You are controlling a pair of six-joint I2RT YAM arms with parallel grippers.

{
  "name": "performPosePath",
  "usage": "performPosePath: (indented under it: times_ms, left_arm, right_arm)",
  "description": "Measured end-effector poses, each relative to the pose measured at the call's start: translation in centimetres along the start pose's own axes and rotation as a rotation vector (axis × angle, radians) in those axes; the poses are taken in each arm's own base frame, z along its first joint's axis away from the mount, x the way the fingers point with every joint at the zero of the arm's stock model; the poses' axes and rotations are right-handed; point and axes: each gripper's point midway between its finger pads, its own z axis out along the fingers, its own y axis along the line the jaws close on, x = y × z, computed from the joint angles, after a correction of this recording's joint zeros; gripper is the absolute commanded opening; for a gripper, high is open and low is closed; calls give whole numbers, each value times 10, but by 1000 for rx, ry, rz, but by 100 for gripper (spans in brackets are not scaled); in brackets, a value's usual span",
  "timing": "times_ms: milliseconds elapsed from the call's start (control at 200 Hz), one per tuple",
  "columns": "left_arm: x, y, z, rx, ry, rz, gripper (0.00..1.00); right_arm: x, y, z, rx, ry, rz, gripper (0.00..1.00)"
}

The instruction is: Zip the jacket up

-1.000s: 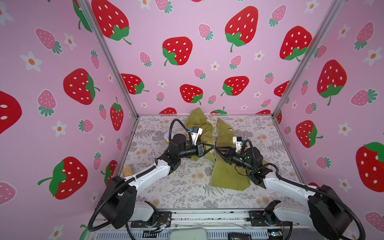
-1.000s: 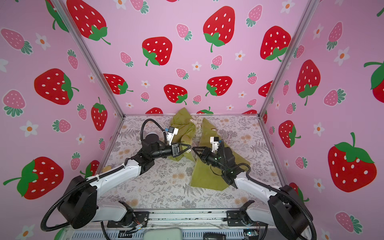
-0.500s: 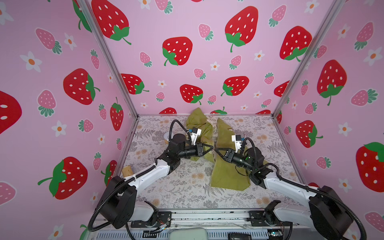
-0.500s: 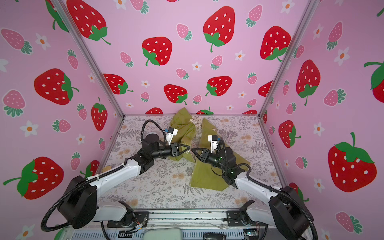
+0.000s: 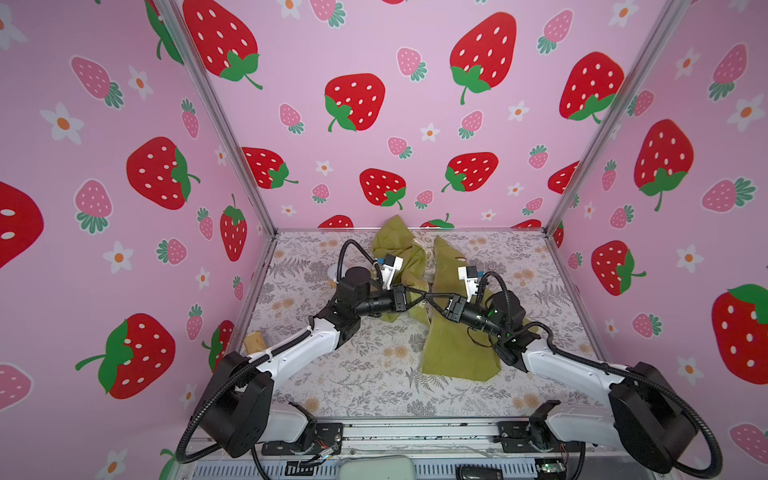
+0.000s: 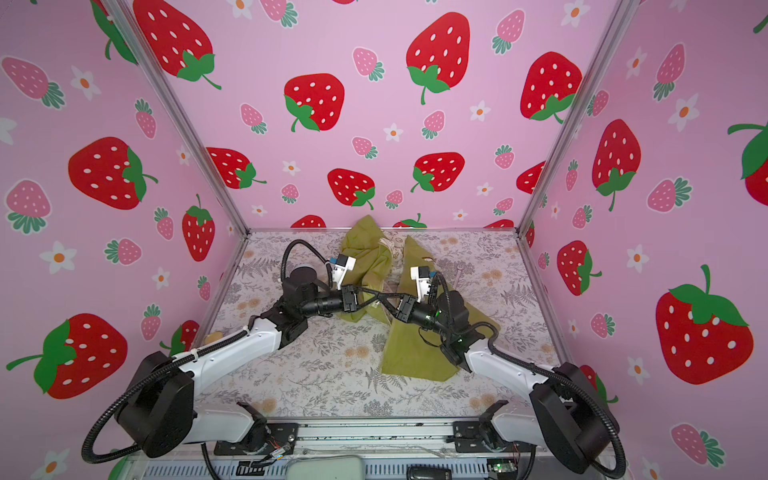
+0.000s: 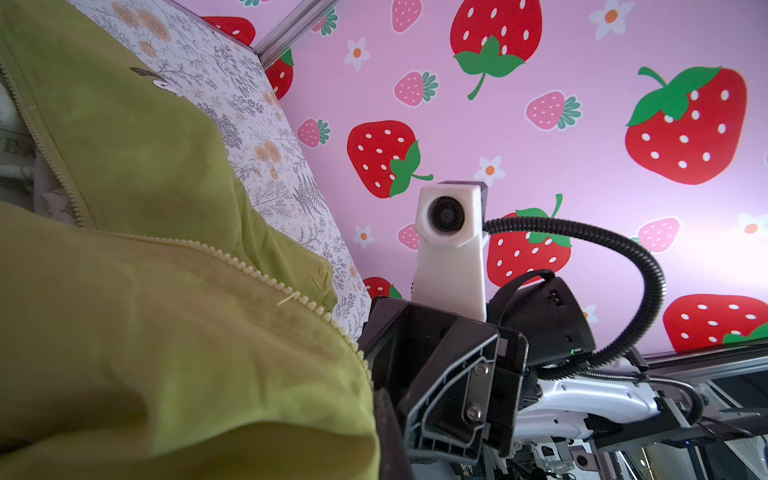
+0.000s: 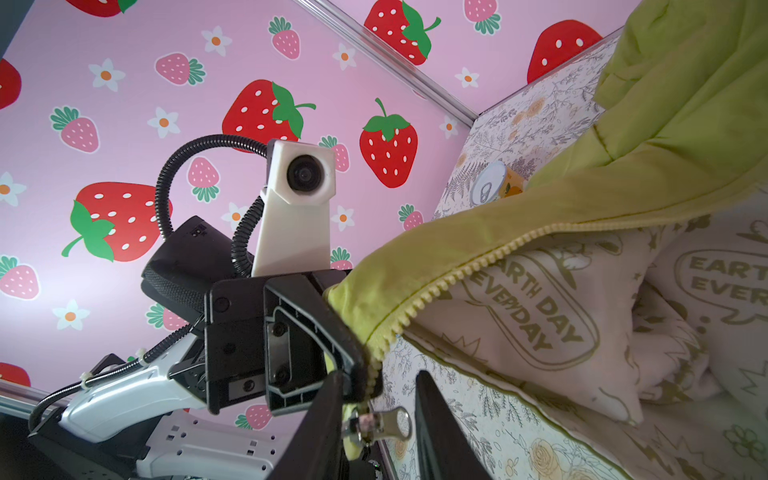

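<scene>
Right wrist view has the right end effector with its jaws apart on either side of the small metal zipper pull. The left end effector is clamped on the bottom end of one zipper edge of the olive-green thin fabric jacket, which lies open on the floral-print worktop. Both cream tooth rows look unjoined, so I judge the zipping barely begun; a silver-topped can sits near the jacket, its lid apparently shut, contents unseen.

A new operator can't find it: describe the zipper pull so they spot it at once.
Find the olive-green jacket on the floral table. Follow its cream zipper teeth to the right gripper: the small silver pull tab between its fingers, shiny metal where the teeth are cream.
</scene>
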Motion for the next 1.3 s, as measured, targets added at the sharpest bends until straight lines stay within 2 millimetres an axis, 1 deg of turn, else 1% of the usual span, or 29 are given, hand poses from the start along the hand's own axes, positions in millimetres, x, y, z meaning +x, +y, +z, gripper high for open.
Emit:
performPosePath:
  times_ms: [305, 450, 595, 815, 855, 870, 905, 950, 1000, 1080, 1160, 1241, 1261, 1301]
  left_arm:
    - [-1, -2, 0, 9, 0, -14, 0]
    - [-2, -2, -1, 13, 0, -24, 0]
    - [-6, 0, -3, 18, -9, -33, 0]
    - [-8, 0, -4, 19, -10, -56, 0]
    - [-8, 1, -4, 18, -11, -61, 5]
    - [-8, 1, -4, 18, -12, -63, 10]
    - [-9, 1, -5, 18, -13, -65, 15]
    - [-10, 2, -5, 15, -18, -69, 19]
    - [-11, 3, -6, 12, -21, -75, 20]
    - [-14, 1, -6, 16, -30, -72, 20]
    - [-13, -3, -5, 29, -23, -67, 19]
    - [-11, -5, -4, 39, -14, -68, 19]
    - [-10, -6, -4, 40, -12, -69, 17]
    - [-10, -7, -4, 44, -11, -69, 11]
  right_arm:
    - [1, 6, 2, -19, 11, -8, 26]
    - [3, 9, 3, -33, 22, -16, 20]
    - [2, 8, 3, -32, 23, -33, 14]
    - [2, 8, 7, -39, 37, -72, 9]
    - [1, 8, 7, -40, 39, -78, 9]
    - [1, 8, 7, -41, 39, -80, 9]
    - [0, 9, 8, -42, 40, -84, 8]
    - [0, 10, 8, -50, 44, -89, 8]
    - [0, 13, 9, -57, 50, -93, 8]
    - [2, 14, 10, -63, 66, -95, 8]
    - [9, 16, 12, -71, 102, -101, 8]
    - [11, 18, 14, -74, 127, -114, 8]
    - [12, 19, 14, -74, 133, -116, 8]
    - [12, 19, 15, -72, 142, -120, 8]
